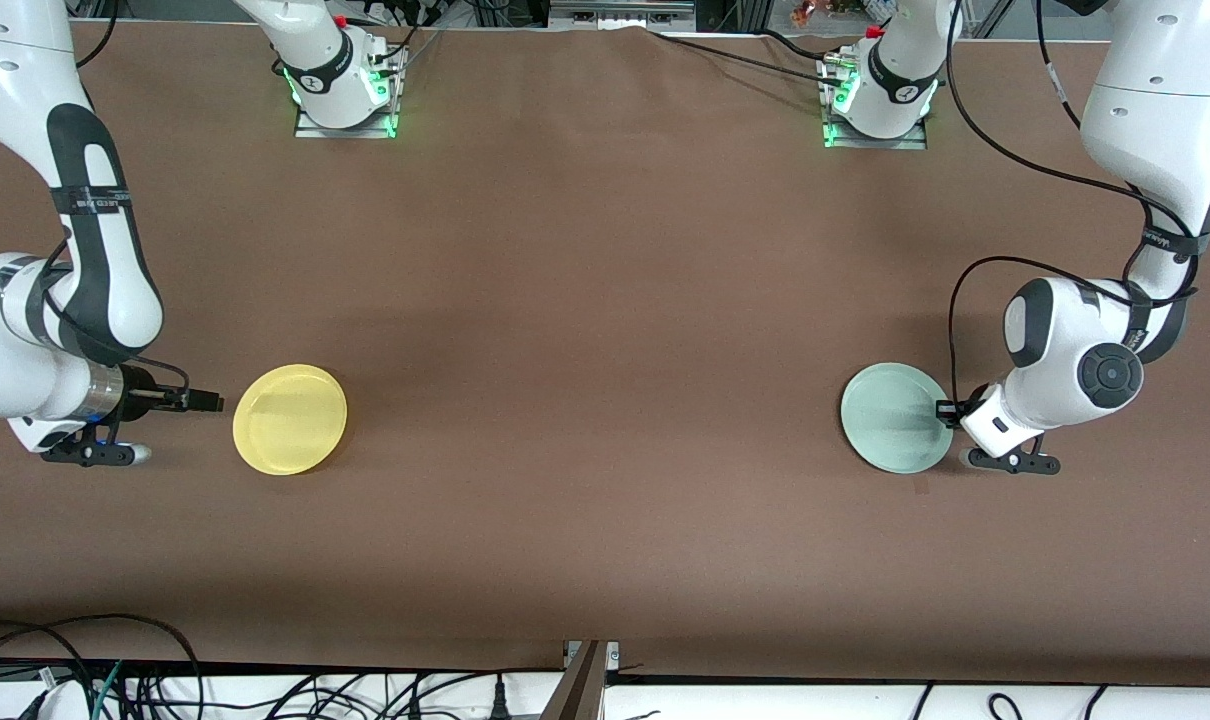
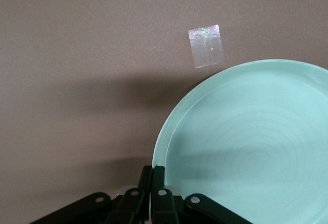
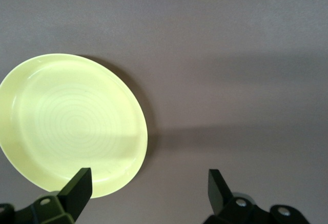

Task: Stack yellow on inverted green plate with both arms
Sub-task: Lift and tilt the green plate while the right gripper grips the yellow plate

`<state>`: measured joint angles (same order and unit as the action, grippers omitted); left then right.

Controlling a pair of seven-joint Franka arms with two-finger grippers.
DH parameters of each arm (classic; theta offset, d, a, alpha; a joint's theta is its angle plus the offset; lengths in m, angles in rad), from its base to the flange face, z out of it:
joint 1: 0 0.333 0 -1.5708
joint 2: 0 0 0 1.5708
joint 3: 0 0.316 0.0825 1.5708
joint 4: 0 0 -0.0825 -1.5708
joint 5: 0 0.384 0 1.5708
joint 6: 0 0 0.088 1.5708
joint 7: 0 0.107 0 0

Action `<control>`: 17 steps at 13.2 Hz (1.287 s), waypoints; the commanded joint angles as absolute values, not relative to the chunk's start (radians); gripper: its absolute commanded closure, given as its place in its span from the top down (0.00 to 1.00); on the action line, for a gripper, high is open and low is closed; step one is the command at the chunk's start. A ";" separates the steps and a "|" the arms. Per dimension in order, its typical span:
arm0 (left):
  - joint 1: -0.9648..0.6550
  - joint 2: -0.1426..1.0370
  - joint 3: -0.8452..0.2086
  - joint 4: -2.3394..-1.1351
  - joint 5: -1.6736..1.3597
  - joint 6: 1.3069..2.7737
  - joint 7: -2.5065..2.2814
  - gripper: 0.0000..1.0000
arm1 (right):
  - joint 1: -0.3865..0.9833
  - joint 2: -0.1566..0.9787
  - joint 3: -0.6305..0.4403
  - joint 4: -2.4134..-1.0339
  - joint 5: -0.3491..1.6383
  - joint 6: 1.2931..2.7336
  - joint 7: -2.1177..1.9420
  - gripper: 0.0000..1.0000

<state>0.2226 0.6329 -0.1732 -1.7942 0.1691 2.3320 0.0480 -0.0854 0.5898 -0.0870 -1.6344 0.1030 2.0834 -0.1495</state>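
The left gripper [image 2: 152,175] is clamped shut on the rim of the green plate [image 1: 893,417], which sits right-side up at the left arm's end of the table [image 1: 605,400]. The right gripper [image 3: 148,185] hangs wide open, holding nothing, just beside the yellow plate [image 1: 290,419] at the right arm's end.

Probably a robotics lab; two bolted arm bases [image 1: 345,90] on a brown-covered table [image 1: 605,300]; loose cables [image 1: 85,670] along its edge.

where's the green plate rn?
The green plate lies right side up on the table toward the left arm's end, its rim pinched by the shut left claw.
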 commanded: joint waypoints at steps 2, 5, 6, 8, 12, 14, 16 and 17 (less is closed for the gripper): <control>0.218 0.589 -0.181 -1.775 0.196 2.286 0.083 0.00 | -0.095 0.589 -0.081 -1.674 0.178 2.134 -0.140 1.00; 0.218 0.542 -0.213 -1.743 0.196 2.215 0.083 0.00 | -0.100 0.627 -0.080 -1.674 0.186 2.189 -0.140 1.00; 0.218 0.531 -0.234 -1.718 0.196 2.183 0.081 0.00 | -0.100 0.640 -0.080 -1.674 0.187 2.206 -0.140 1.00; 0.212 0.528 -0.262 -1.642 0.196 2.087 0.081 0.00 | -0.100 0.658 -0.078 -1.674 0.204 2.233 -0.140 1.00; 0.106 0.526 -0.270 -1.496 0.239 1.902 0.010 0.00 | -0.100 0.679 -0.078 -1.674 0.255 2.241 -0.155 1.00; 0.014 0.526 -0.275 -1.430 0.361 1.817 -0.084 0.00 | -0.103 0.686 -0.078 -1.674 0.268 2.243 -0.181 1.00; -0.092 0.526 -0.275 -1.367 0.428 1.719 -0.159 0.00 | -0.113 0.696 -0.078 -1.674 0.322 2.241 -0.234 1.00; -0.142 0.526 -0.275 -1.339 0.443 1.685 -0.201 0.00 | -0.123 0.704 -0.078 -1.674 0.346 2.241 -0.268 1.00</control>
<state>-0.0533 0.5187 -0.2864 -1.4127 0.3884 1.7676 -0.1340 -0.0955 0.6944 -0.0876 -1.6686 0.2920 2.2291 -0.1966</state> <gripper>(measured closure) 0.974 0.000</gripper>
